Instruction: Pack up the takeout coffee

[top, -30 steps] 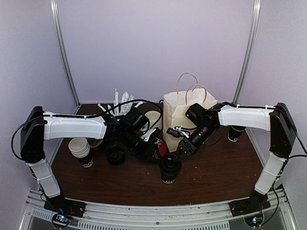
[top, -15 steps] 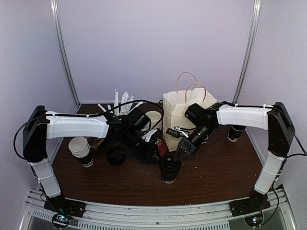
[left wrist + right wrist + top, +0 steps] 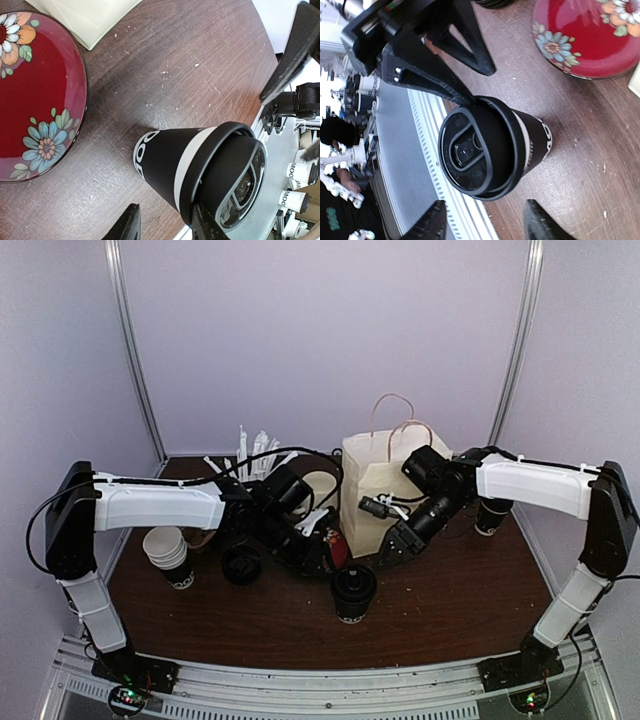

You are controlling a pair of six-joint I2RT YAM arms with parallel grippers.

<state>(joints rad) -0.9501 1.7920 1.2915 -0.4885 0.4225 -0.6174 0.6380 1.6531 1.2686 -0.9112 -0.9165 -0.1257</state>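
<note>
One black takeout coffee cup [image 3: 354, 592] with a black lid and white lettering stands upright on the brown table, near the front middle. My right gripper [image 3: 392, 551] hovers open just to its upper right; in the right wrist view the cup [image 3: 492, 147] sits beyond the spread fingers [image 3: 434, 222], untouched. My left gripper [image 3: 322, 543] is open just up-left of the cup. In the left wrist view the cup [image 3: 200, 170] leans in next to one fingertip [image 3: 206, 226], with bare table between the jaws. A second black cup [image 3: 490, 516] stands at the right behind the right arm.
A cream paper bag [image 3: 385, 480] with handles stands open behind the grippers. A red flowered plate [image 3: 35, 95] lies beside it under the left gripper. A stack of white cups [image 3: 168, 552], a loose black lid [image 3: 240, 565], a straw-filled cup [image 3: 255, 455] and a cream mug [image 3: 320, 486] crowd the left.
My right gripper has pulled back up and to the right, off the lid of the front cup. The cup stays standing. The left arm has barely moved.
</note>
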